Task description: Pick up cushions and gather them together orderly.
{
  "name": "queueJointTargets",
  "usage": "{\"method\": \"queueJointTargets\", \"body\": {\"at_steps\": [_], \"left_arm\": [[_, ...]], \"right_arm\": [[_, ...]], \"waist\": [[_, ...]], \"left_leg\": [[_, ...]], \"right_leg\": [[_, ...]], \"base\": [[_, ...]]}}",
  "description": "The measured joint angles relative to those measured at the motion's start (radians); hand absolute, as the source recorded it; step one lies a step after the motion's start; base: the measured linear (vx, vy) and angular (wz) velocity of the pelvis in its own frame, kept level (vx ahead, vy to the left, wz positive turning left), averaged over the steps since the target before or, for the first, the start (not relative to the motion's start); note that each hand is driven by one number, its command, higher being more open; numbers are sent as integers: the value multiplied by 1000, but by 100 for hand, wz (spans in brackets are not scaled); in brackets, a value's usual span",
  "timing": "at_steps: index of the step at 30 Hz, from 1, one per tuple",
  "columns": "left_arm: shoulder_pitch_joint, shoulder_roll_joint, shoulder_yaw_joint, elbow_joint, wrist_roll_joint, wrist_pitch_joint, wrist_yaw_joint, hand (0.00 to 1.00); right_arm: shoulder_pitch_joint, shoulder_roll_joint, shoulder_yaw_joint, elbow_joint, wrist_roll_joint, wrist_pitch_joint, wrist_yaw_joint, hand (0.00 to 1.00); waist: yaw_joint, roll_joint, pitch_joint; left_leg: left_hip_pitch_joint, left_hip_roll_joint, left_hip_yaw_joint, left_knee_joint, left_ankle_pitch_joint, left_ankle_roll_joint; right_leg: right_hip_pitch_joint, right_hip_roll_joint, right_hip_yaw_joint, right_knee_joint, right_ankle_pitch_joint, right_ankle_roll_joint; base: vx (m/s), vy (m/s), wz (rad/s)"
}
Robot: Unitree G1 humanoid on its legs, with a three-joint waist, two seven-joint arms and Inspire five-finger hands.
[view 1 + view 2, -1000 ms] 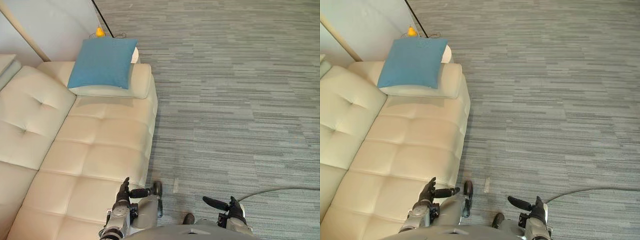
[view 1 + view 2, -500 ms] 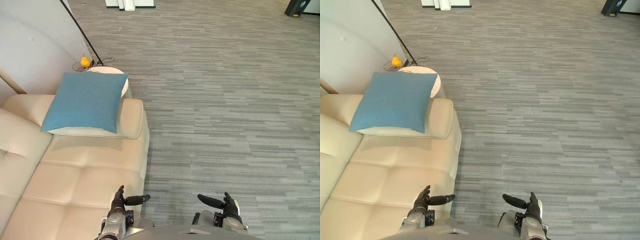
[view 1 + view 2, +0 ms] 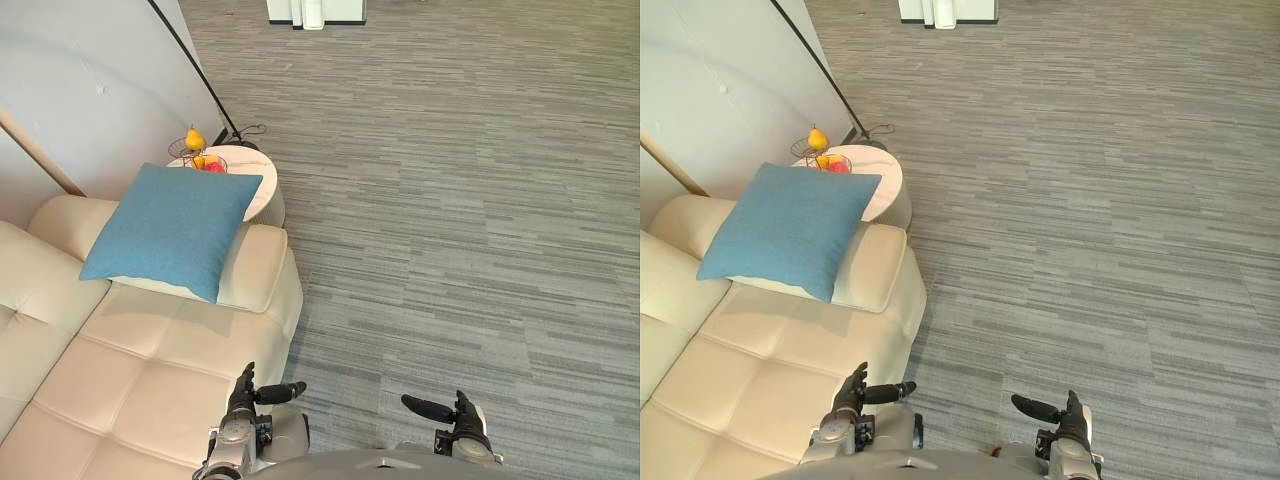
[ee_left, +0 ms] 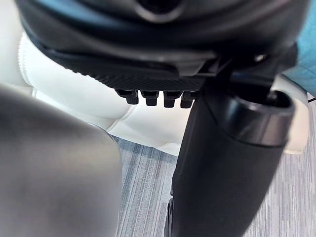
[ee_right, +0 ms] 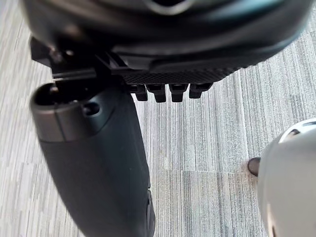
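Observation:
A blue square cushion (image 3: 165, 230) lies tilted on the armrest end of the cream sofa (image 3: 150, 370), far ahead of both hands. My left hand (image 3: 243, 392) hangs low over the sofa's front edge, fingers relaxed and thumb out, holding nothing. My right hand (image 3: 455, 415) hangs over the grey carpet, open and empty as well. In the left wrist view the thumb (image 4: 222, 163) stands before the sofa's seat (image 4: 74, 94). The right wrist view has the thumb (image 5: 98, 158) above the carpet.
A round white side table (image 3: 245, 175) stands just past the armrest, with a wire fruit basket (image 3: 197, 152) on it. A thin black pole (image 3: 190, 60) leans along the wall behind. A white object (image 3: 315, 12) stands far back. Grey carpet (image 3: 460, 220) spreads to the right.
The camera has swung, so the whole picture has shifted: the side table and fruit basket now show more fully. The cushion lies as before. Both hands stay low and empty.

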Motion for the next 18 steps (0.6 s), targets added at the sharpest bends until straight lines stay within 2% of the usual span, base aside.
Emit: {"method": "queueJointTargets", "body": {"at_steps": [1, 2, 3, 4, 6, 7, 9, 10, 11, 12, 13, 14, 15, 16, 17, 18], "left_arm": [[3, 0, 2, -22, 0, -1, 1, 100], [3, -1, 0, -42, 0, -4, 0, 100], [3, 4, -9, -51, 2, -5, -3, 100], [3, 5, -12, -59, 3, -5, -5, 100], [1, 5, -12, -60, 2, -5, -5, 100], [-1, 5, -12, -59, 2, -4, -4, 100], [-2, 8, -12, -60, 1, -4, -5, 100], [-3, 9, -15, -60, 1, -5, -4, 100], [-4, 12, -16, -58, 1, -5, -3, 100], [-5, 16, -16, -58, 1, -5, -5, 100], [-5, 20, -17, -56, 2, -5, -5, 100], [-12, 28, -34, -42, 1, -3, -6, 100], [-15, 32, -40, -38, 0, -3, -7, 100], [-19, 41, -55, -28, 1, -3, -9, 100], [-26, 48, -65, -17, 1, -2, -10, 100], [-28, 55, -79, -7, 1, 0, -11, 100]], "right_arm": [[9, 0, 7, -2, 0, 0, -2, 100], [10, 6, 7, -2, 0, 0, -6, 100], [6, 10, 6, -2, 1, -1, -8, 100], [4, 14, 6, -3, 1, -2, -9, 100], [5, 17, 4, -2, 1, -1, -11, 100], [6, 18, 3, 0, 1, -1, -12, 100], [11, 25, -6, 5, 2, 7, -15, 100], [14, 25, -6, 11, 2, 9, -18, 100], [17, 25, -5, 14, 1, 10, -18, 100], [13, 33, -5, 20, 0, 9, -18, 100], [12, 36, -5, 26, -1, 9, -17, 100], [12, 38, -5, 29, -1, 9, -15, 100], [12, 39, -5, 30, -2, 10, -12, 100], [14, 38, -8, 30, -3, 12, -5, 100], [17, 39, -12, 29, -3, 12, -2, 100], [17, 37, -11, 28, -6, 11, 3, 100]], "waist": [[12, 0, 3], [22, -9, 6], [23, -16, 7], [23, -20, 9], [26, -21, 10], [26, -22, 11], [29, -30, 18], [38, -32, 16], [42, -40, 14], [42, -56, 6], [41, -60, 1], [40, -69, -3], [41, -70, -3], [40, -75, -4], [37, -82, -2], [29, -85, 1]], "left_leg": [[-50, 19, 24, 95, -21, 5], [-101, 26, 67, 125, -50, 30], [-133, 22, 110, 79, -71, 44], [-159, 4, 140, -33, -81, 50], [-167, -30, 156, -237, -74, 50], [-164, -47, 157, -342, -51, 52], [-163, -83, 173, -567, 59, 56], [-155, -86, 196, -596, 129, 49], [-148, -98, 212, -593, 177, 73], [-149, -119, 210, -578, 177, 106], [-149, -132, 210, -570, 163, 117], [-135, -154, 207, -550, 134, 144], [-123, -161, 206, -546, 127, 149], [-96, -176, 202, -544, 109, 165], [-64, -193, 187, -546, 91, 180], [-22, -208, 157, -552, 72, 192]], "right_leg": [[49, 11, -16, -25, -10, -9], [98, 14, -29, -54, -18, -8], [133, 12, -38, -85, -21, -5], [164, 9, -47, -116, -23, 0], [194, 3, -53, -143, -30, 12], [207, -3, -60, -153, -35, 20], [262, -23, -78, -185, -54, 51], [292, -26, -80, -212, -59, 65], [322, -34, -83, -237, -66, 83], [333, -59, -84, -237, -74, 94], [330, -71, -81, -224, -75, 95], [291, -108, -55, -97, -75, 95], [271, -120, -42, -32, -76, 97], [219, -151, -6, 135, -68, 112], [172, -172, 25, 286, -49, 146], [138, -185, 36, 426, -43, 156]], "base": [[268, -167, 46], [299, -164, 28], [288, -113, 24], [311, -63, 18], [243, 6, 11], [279, 65, 17], [415, 114, 21], [429, 140, 9], [472, 160, 6], [485, 164, 9], [589, 227, 20], [384, 157, 21], [474, 211, 32], [283, 123, 35], [548, 189, 54], [514, 134, 67]]}}
